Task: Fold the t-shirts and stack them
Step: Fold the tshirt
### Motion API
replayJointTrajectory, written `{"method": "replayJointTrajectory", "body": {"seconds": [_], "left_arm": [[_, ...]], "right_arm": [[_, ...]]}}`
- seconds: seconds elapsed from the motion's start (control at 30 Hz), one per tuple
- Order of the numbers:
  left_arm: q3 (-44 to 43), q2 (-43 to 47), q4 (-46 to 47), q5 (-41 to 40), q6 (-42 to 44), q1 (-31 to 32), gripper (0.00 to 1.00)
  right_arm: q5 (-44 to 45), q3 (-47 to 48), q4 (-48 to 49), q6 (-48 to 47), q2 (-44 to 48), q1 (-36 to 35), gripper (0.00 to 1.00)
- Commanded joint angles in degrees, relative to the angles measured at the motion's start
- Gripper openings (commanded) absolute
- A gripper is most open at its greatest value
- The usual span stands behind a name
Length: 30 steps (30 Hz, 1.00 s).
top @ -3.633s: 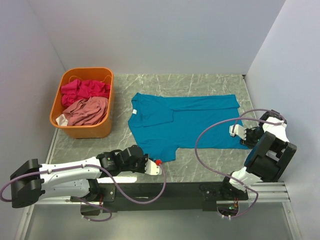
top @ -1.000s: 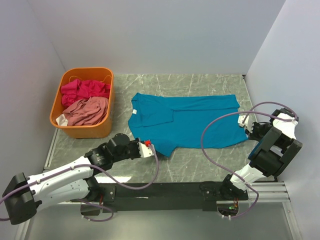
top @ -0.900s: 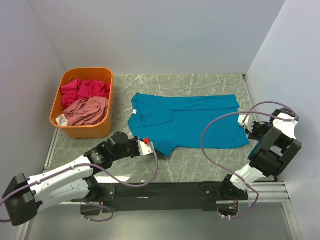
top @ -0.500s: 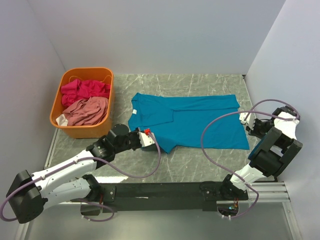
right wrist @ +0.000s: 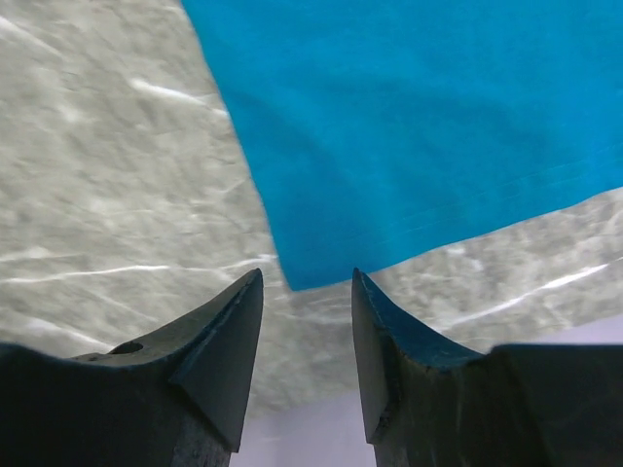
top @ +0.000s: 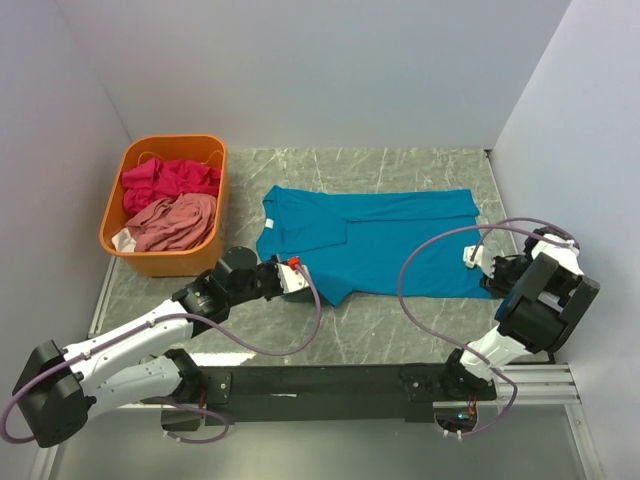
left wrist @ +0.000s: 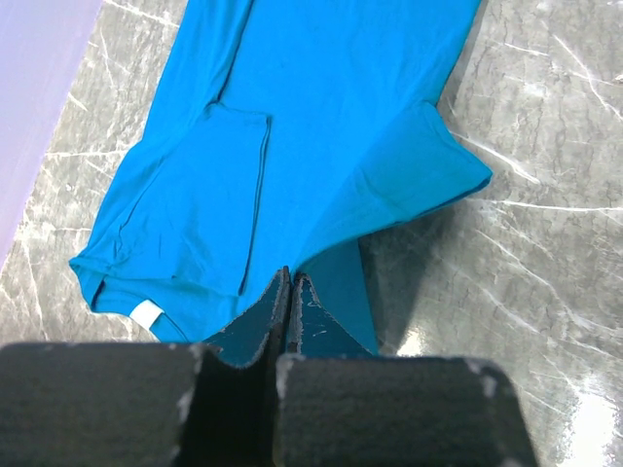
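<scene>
Left gripper (left wrist: 290, 276): fingers clenched together, tips at the near sleeve of the teal t-shirt (top: 385, 240); you cannot tell if cloth is pinched. Right gripper (right wrist: 307, 277): fingers parted, straddling the shirt's near right hem corner, grasping nothing. Shirt: partly folded mid-table, collar left. Magenta t-shirt (top: 165, 180), salmon t-shirt (top: 178, 222): bundled in orange basket (top: 185, 262), far left. Step, judged: far side folded in, near side's fold barely begun. Next you need both near edges gripped, then carried far
</scene>
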<state>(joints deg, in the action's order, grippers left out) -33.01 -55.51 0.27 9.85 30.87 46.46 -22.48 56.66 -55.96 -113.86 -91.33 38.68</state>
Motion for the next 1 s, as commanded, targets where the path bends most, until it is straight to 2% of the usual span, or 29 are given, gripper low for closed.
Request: {"method": "replayJointTrajectory", "body": {"seconds": [0.0, 0.23, 0.57, 0.97], "left_arm": [[-0.12, 0.84, 2.54, 2.02, 0.33, -0.31, 0.0], [0.32, 1.28, 1.93, 1.84, 0.5, -0.4, 0.0], [1.37, 2.59, 1.13, 1.75, 0.5, -0.49, 0.0], [1.64, 2.68, 1.4, 1.93, 0.59, -0.75, 0.0]], "right_arm": [[2.7, -0.77, 4.01, -10.69, -0.51, -1.76, 0.49], [4.73, -1.38, 5.08, -9.8, -1.92, -2.38, 0.46], [4.81, -2.52, 1.47, -11.64, 0.54, -2.38, 0.45], [8.06, -4.02, 8.76, -8.04, -2.8, -2.47, 0.46]]}}
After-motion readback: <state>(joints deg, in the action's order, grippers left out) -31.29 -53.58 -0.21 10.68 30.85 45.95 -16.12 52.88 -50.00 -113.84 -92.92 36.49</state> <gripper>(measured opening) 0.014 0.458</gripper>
